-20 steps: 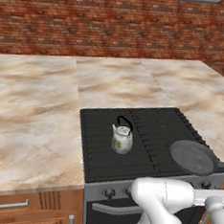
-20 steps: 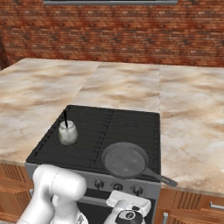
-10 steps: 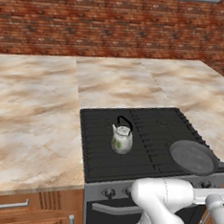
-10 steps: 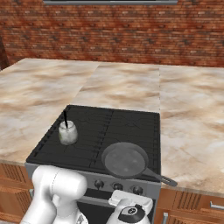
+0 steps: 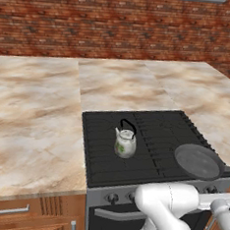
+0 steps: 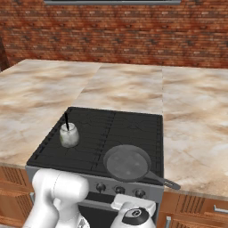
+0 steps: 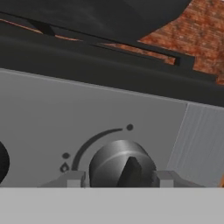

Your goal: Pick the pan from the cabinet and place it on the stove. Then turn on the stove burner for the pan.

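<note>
The pan (image 5: 198, 162) is seen on the stove (image 5: 144, 139), over the front burner on the robot's right side, close to the front edge of the black grate. It lies flat, and its long dark handle (image 6: 162, 180) is pointed toward the front right corner of the stove, where it reaches past the edge of the grate. In the right base view the pan (image 6: 127, 162) is placed just above the row of knobs (image 6: 120, 190) on the grey front.

A small whitish kettle (image 5: 125, 143) with a black hoop handle is standing upright on the grate, left of the pan and well apart from it. The stove is surrounded by a marbled beige counter (image 5: 32, 124), and a red brick wall (image 5: 120, 23) is seen behind it.

In the hand view, the gripper (image 7: 119, 178) is held straight against the grey front panel (image 7: 52, 113), at a round dark knob (image 7: 122, 166) with a raised ridge. One grey fingertip (image 7: 75, 178) is seen at each side of the knob, very near its rim or touching it (contact cannot be told for sure). The fingers are thus set about as wide as the knob, partly closed around it. Above the panel, the underside of the pan's body (image 7: 109, 41) is seen against the brick wall.
</note>
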